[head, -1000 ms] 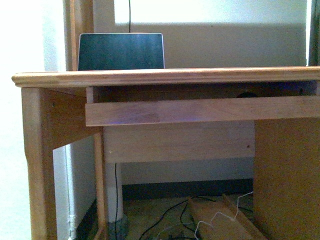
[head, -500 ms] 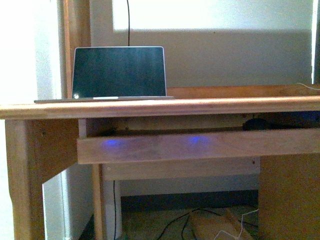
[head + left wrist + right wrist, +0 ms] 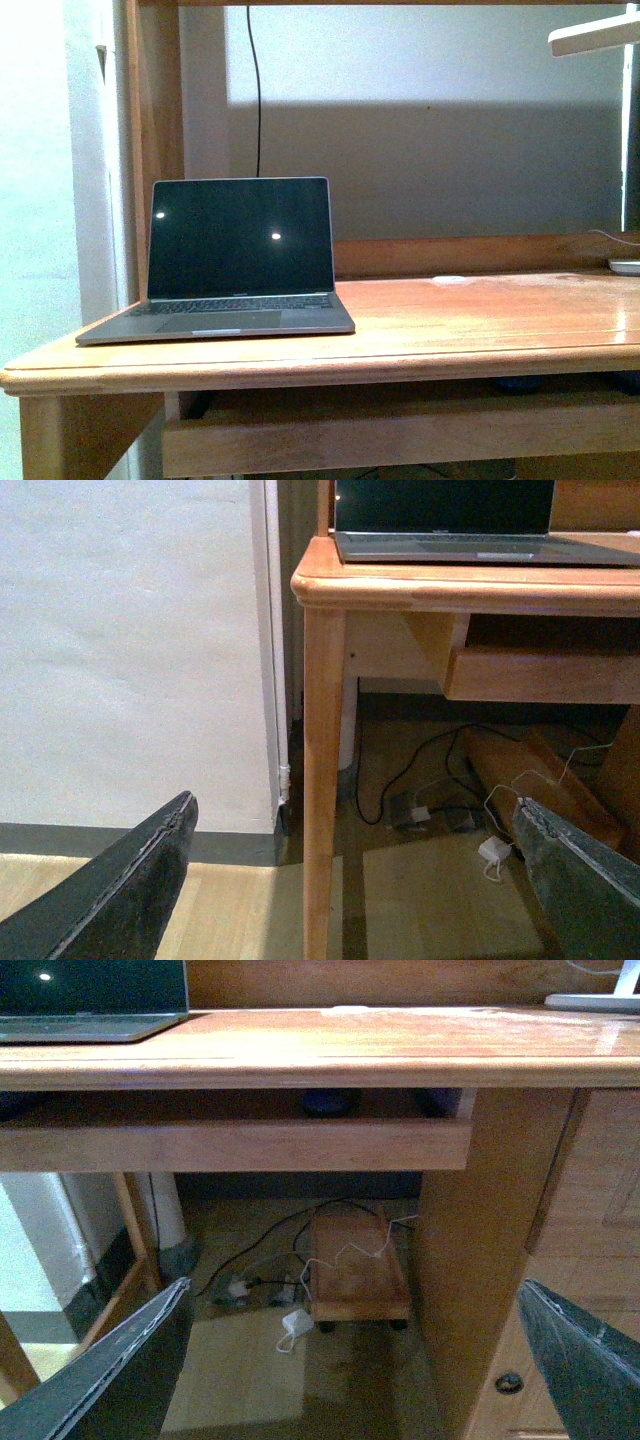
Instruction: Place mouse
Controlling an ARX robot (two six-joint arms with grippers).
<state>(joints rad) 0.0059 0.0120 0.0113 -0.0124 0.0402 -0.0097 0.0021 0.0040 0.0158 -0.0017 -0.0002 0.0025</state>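
The mouse (image 3: 328,1103) is a small dark rounded shape on the pull-out tray under the desk top, seen in the right wrist view. It shows dimly in the front view (image 3: 518,383), under the desk edge. My left gripper (image 3: 355,880) is open and empty, at about desk-top height, facing the desk's left leg (image 3: 322,780). My right gripper (image 3: 355,1360) is open and empty, at about desk-top height in front of the desk, short of the mouse. Neither arm shows in the front view.
An open laptop (image 3: 240,260) with a dark screen sits on the left of the wooden desk (image 3: 450,330). A white lamp head (image 3: 595,35) hangs at top right. Cables and a small wooden cart (image 3: 355,1270) lie under the desk. A wall (image 3: 130,650) stands left.
The front view has risen from below the desk edge to above the desk top. The laptop keyboard and desk surface now show, and the tray has dropped to the bottom.
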